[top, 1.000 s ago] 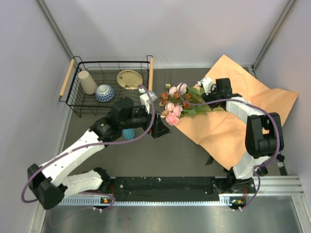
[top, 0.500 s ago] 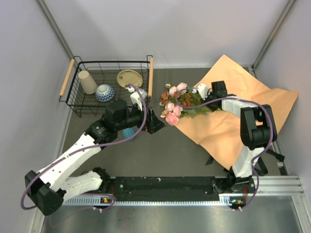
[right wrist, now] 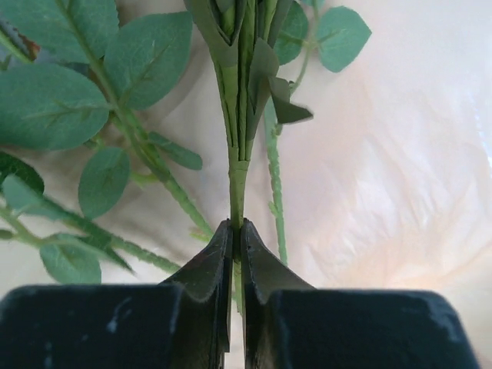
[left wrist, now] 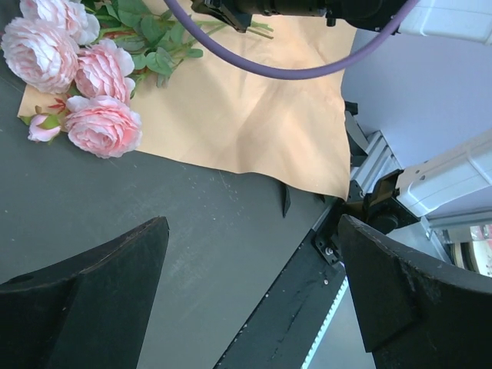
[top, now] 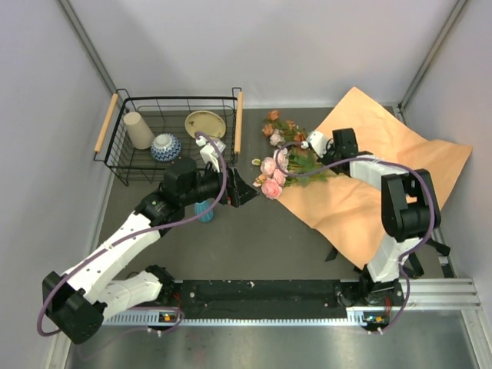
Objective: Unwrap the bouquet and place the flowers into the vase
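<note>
Right gripper [right wrist: 234,227]: closed since earlier, now clamped on one flower stem [right wrist: 237,177]. Left gripper [left wrist: 252,231]: spread wide, empty. Stem is best raised upright, then lowered into vase [top: 204,210] neck.

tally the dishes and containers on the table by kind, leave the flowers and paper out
beige cup: 1
blue-and-white patterned bowl: 1
pale yellow round plate: 1
teal-blue ribbed vase: 1
black wire basket with wooden handles: 1
total: 5
</note>
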You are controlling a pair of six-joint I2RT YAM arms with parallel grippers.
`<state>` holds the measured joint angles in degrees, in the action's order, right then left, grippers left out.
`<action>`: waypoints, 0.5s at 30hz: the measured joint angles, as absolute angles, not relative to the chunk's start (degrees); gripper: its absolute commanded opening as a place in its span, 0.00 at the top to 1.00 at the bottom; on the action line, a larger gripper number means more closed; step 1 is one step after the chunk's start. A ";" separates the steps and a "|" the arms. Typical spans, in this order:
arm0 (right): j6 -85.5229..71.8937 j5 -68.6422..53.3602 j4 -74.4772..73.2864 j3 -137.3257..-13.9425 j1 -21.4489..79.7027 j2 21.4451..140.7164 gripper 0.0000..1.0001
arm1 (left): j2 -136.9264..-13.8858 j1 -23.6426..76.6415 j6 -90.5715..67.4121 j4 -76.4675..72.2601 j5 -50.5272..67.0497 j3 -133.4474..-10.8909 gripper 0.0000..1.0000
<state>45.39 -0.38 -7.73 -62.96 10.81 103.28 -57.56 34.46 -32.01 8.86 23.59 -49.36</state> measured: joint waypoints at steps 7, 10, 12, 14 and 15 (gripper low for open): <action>47.46 4.29 -7.77 -61.01 12.40 95.31 1.00 | -57.47 33.50 -33.39 7.35 25.36 -48.93 0.01; 47.46 5.61 -8.73 -61.08 13.30 91.05 1.00 | -57.10 32.95 -33.58 7.16 25.98 -48.93 0.01; 46.04 6.28 -10.90 -61.71 13.72 88.75 1.00 | -56.45 32.51 -33.82 6.98 26.13 -48.93 0.01; 43.05 6.24 -13.13 -62.74 14.06 86.72 1.00 | -55.64 31.94 -34.06 6.74 26.22 -48.93 0.01; 40.64 5.61 -13.98 -63.05 14.17 85.56 1.00 | -55.24 31.62 -34.24 6.61 26.35 -48.93 0.01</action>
